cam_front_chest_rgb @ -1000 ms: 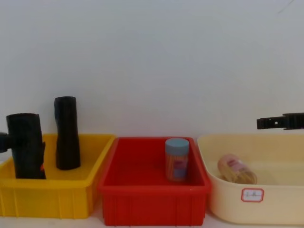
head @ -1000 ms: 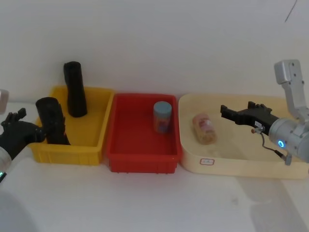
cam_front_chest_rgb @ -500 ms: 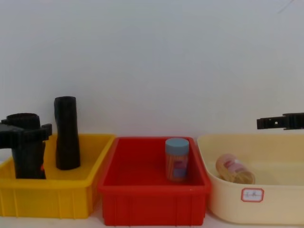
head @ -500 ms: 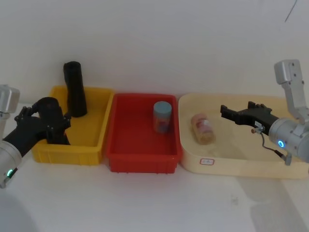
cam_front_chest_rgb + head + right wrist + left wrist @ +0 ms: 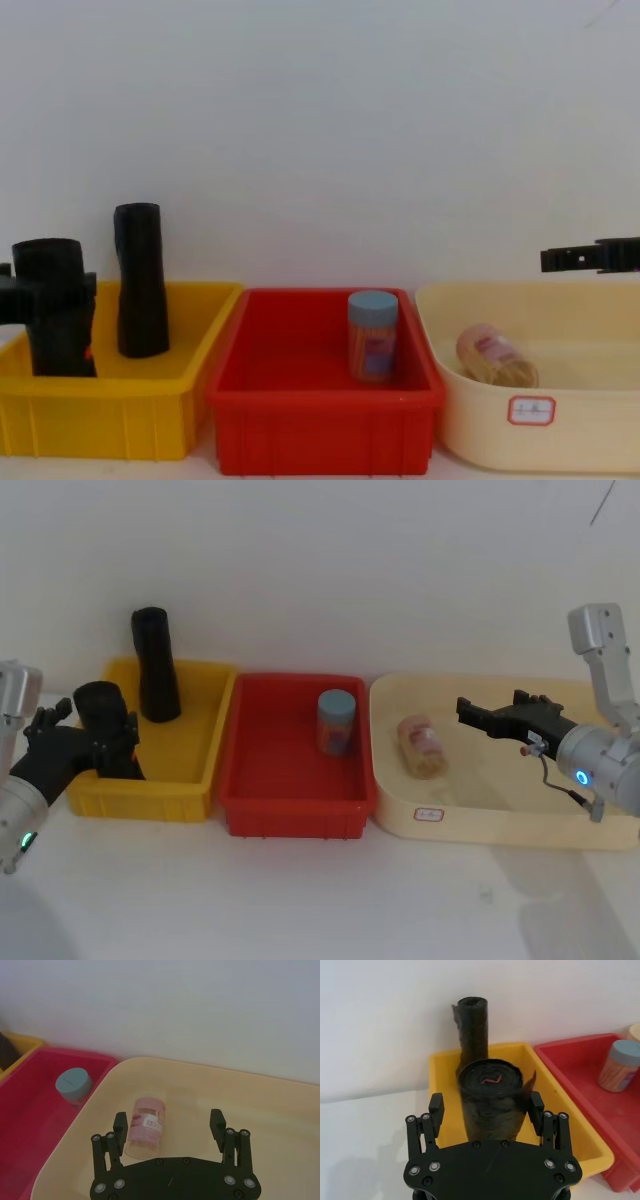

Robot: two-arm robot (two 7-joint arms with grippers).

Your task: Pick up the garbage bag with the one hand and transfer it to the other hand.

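Left gripper, on the arm with the green ring light, reached in from the worktop's left edge and sat level with the upper part of the garbage bag roll. Its two black fingers were spread, one on each side of the roll. The left wrist view showed a sliver of yellow between one finger and the roll, so nothing was pinched yet.

That roll stood upright in the front left part of the yellow bin, and the chest view showed a small red spot low on its side. A plain black roll stood upright behind it, against the bin's back wall, and the two were apart.

Right gripper, on the arm with the blue ring light, hung over the cream tray with its fingers spread and nothing between them. A jar with a pink label lay on its side in the tray, below and ahead of those fingers.

Between the yellow bin and the tray sat a red bin with a blue-lidded jar standing upright in it. All three containers stood side by side on the white worktop.
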